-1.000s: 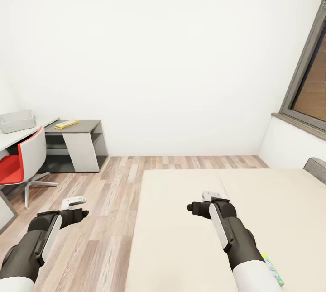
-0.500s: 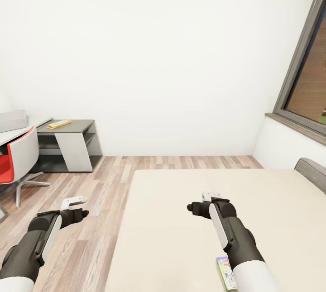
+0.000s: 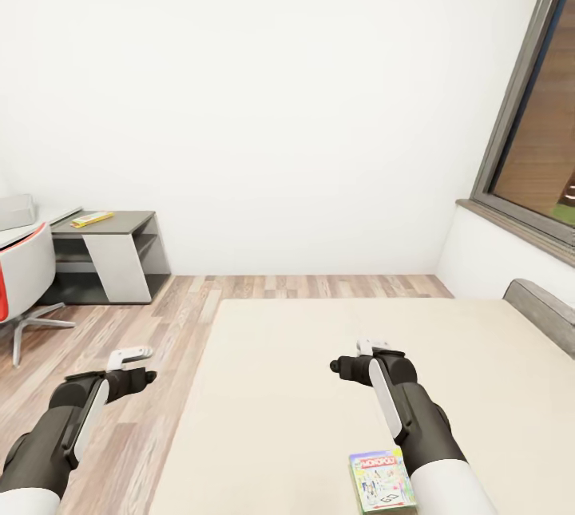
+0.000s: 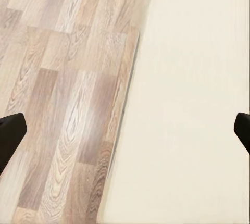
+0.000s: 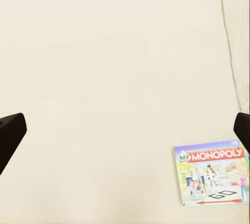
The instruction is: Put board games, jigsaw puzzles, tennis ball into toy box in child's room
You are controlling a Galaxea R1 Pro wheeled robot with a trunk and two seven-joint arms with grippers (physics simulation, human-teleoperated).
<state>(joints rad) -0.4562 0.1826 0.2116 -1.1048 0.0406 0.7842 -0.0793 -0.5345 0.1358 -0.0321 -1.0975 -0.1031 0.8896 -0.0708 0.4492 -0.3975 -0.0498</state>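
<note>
Head view: a Monopoly game box (image 3: 382, 481) lies flat on the near bed (image 3: 279, 387), light, stiff and likely best pinched at an edge, beside the right end effector (image 3: 369, 348), fingers apart, the left end effector (image 3: 132, 354) likewise apart over floor (image 3: 152, 323).

My head camera looked forward and down over the bed (image 3: 319, 387). Each wrist camera looked straight down, close. The right one and my head camera both saw the game box (image 5: 212, 173).
</note>
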